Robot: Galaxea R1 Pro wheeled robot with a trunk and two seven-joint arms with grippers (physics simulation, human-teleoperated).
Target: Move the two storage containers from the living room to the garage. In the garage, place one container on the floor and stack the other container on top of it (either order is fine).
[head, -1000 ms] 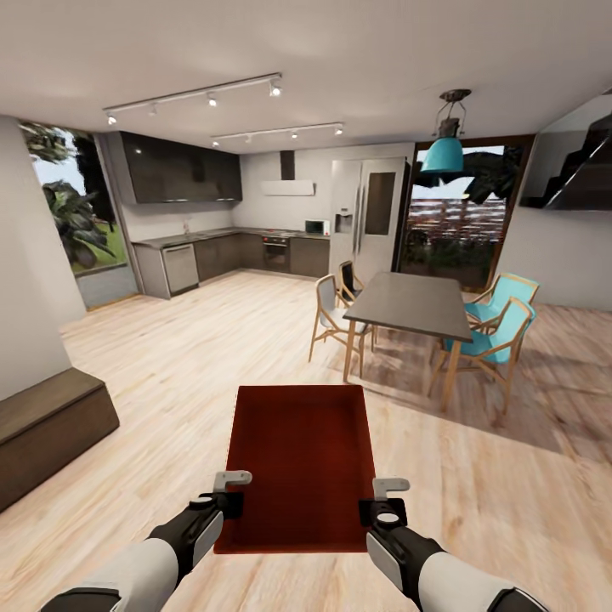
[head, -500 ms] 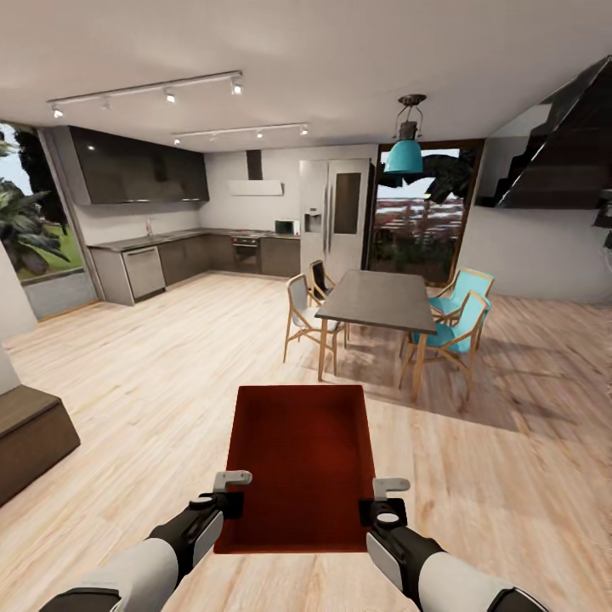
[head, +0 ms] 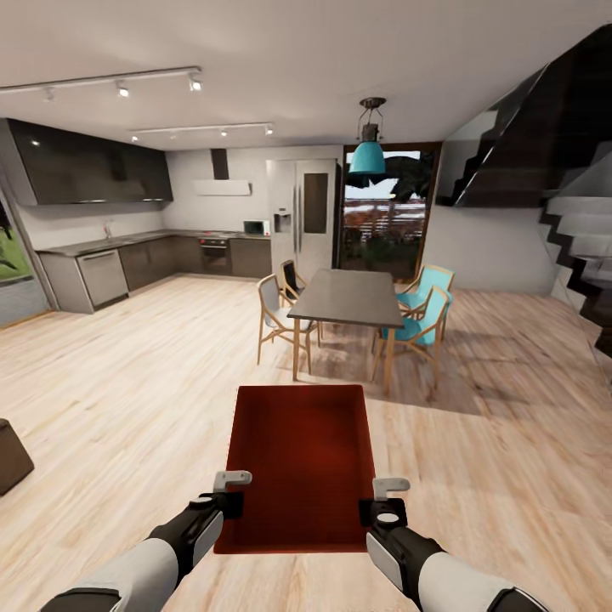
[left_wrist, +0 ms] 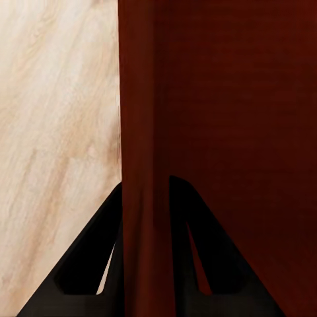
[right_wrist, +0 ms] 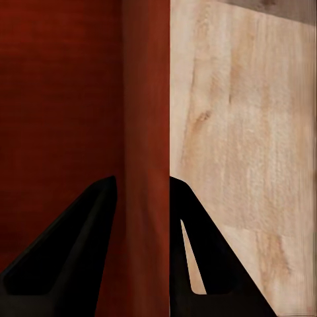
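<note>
The room is an open kitchen and dining space with a light wood-plank floor (head: 153, 374) of pale, streaked boards; no dark grey concrete shows, so the garage appears not yet reached. A dark staircase (head: 569, 170) of sharp zigzag steps rises at the right. A grey-topped dining table (head: 347, 297) on slim wooden legs stands ahead, with teal-seated chairs (head: 422, 316) along its right edge.

One storage container (head: 302, 463) (matte orange-red, rectangular, low plain walls, open top) is carried level in front of the robot, above the planks. By my reading, the task is early: this bin is in transit, nothing is stacked, and the second bin is to be fetched afterwards.

The left gripper (left_wrist: 146, 218) pinches the container's left wall between its black, wedge-shaped fingers; the right gripper (right_wrist: 144, 218) clamps the right wall likewise.
</note>
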